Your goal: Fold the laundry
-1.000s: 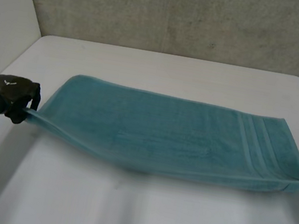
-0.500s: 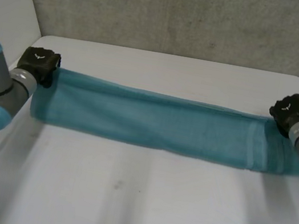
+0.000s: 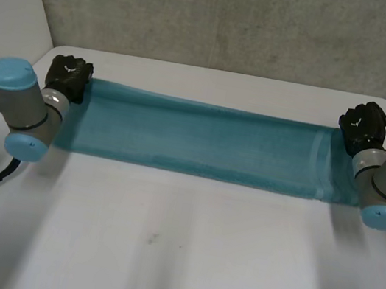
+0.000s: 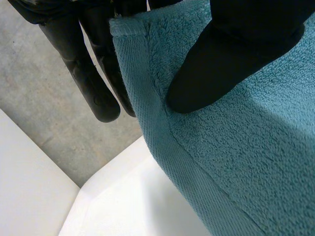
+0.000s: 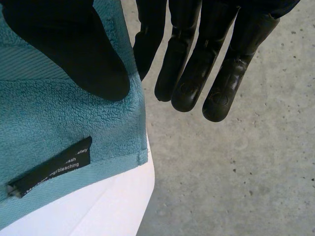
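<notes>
You have the white table (image 3: 172, 261) in front of you. The teal towel (image 3: 201, 142) lies across its far half as one long, narrow band, doubled over lengthwise. The head view gives you that whole band, with the two arms reaching to its ends and a black hand on each far corner. The wrist views give you the grips. The left hand (image 3: 69, 76) pinches its corner, with the thumb (image 4: 231, 59) pressed on the pile and the fingers (image 4: 83, 73) straight behind the hem. The right hand (image 3: 363, 127) holds its corner the same way, thumb (image 5: 69, 49) on top and fingers (image 5: 197, 59) straight past the towel's edge. The right wrist view also gives you a small black care label (image 5: 49, 172), sewn near that corner's hem.
</notes>
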